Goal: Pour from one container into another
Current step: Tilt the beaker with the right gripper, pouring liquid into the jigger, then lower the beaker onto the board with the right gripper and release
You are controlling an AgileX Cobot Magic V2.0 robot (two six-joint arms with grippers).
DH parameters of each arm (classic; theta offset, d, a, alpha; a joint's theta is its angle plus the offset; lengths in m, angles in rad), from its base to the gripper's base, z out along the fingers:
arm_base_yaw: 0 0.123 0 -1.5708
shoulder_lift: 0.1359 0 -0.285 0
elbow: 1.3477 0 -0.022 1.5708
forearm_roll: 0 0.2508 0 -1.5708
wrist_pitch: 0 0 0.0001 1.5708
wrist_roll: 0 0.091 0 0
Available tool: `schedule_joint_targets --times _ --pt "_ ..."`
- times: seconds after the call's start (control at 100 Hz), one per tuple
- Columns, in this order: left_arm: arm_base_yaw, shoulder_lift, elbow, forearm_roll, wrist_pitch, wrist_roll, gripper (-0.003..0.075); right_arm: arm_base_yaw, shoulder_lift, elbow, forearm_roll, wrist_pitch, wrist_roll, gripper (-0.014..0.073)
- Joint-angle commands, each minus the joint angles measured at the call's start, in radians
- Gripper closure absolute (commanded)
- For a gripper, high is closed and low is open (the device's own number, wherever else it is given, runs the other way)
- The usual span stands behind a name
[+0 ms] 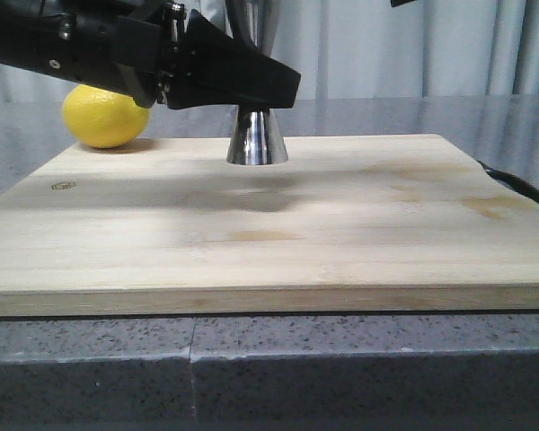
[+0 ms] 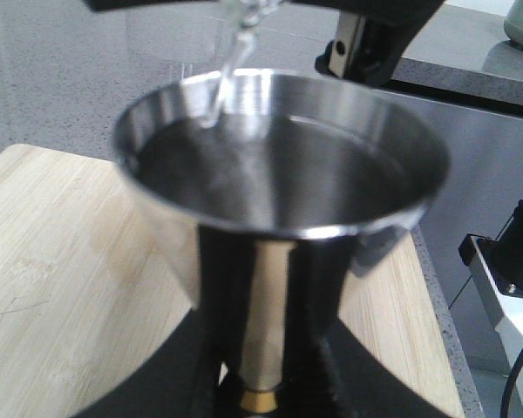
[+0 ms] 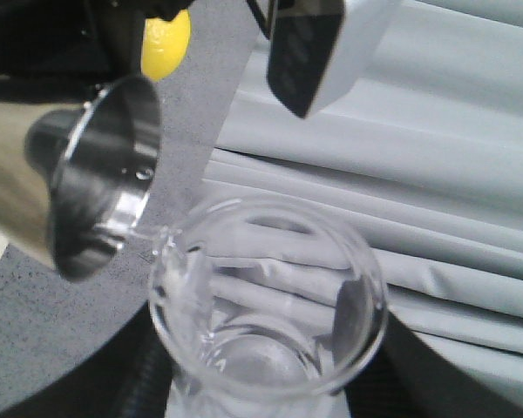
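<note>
The polished steel jigger (image 1: 256, 139) is held above the wooden board (image 1: 269, 224); its lower cone shows under my left gripper and part of its upper cone above it. My left gripper (image 2: 263, 383) is shut on the jigger's narrow waist by the gold band (image 2: 261, 400), and clear liquid fills much of its upper cup (image 2: 279, 165). The glass beaker (image 3: 270, 296) is tilted, with my right gripper (image 3: 266, 396) shut on it. The beaker's lip (image 2: 240, 22) hangs over the jigger's rim (image 3: 100, 174). A thin clear stream (image 2: 222, 78) runs from it into the cup.
A yellow lemon (image 1: 105, 117) lies at the board's far left corner, behind my left arm (image 1: 117, 45). The board rests on a grey speckled counter (image 1: 269, 359). A grey curtain (image 1: 413, 45) hangs behind. A black cable (image 1: 521, 184) lies off the board's right edge.
</note>
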Motion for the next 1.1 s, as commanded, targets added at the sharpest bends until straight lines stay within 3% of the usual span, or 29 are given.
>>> schedule_joint_targets --times 0.0,0.19,0.51,0.65,0.86,1.09 --pt "-0.007 -0.041 -0.028 -0.070 0.053 -0.007 0.0739 -0.001 -0.025 -0.035 0.078 0.017 -0.001 0.0485" --pt "-0.007 -0.041 -0.028 -0.070 0.053 -0.007 0.0739 -0.001 -0.025 -0.035 0.326 0.092 -0.001 0.0485" --pt "-0.007 -0.041 -0.028 -0.070 0.053 -0.007 0.0739 -0.001 -0.025 -0.035 0.870 0.072 -0.001 0.0485" --pt "-0.007 -0.041 -0.028 -0.070 0.053 -0.007 0.0739 -0.006 -0.025 -0.035 1.048 0.061 -0.001 0.0485" --pt "-0.007 -0.041 -0.028 -0.070 0.053 -0.007 0.0739 -0.107 -0.025 -0.035 1.367 -0.019 -0.001 0.0485" --pt "-0.007 -0.041 -0.028 -0.070 0.053 -0.007 0.0739 -0.251 -0.025 0.067 1.501 -0.172 -0.001 0.0485"
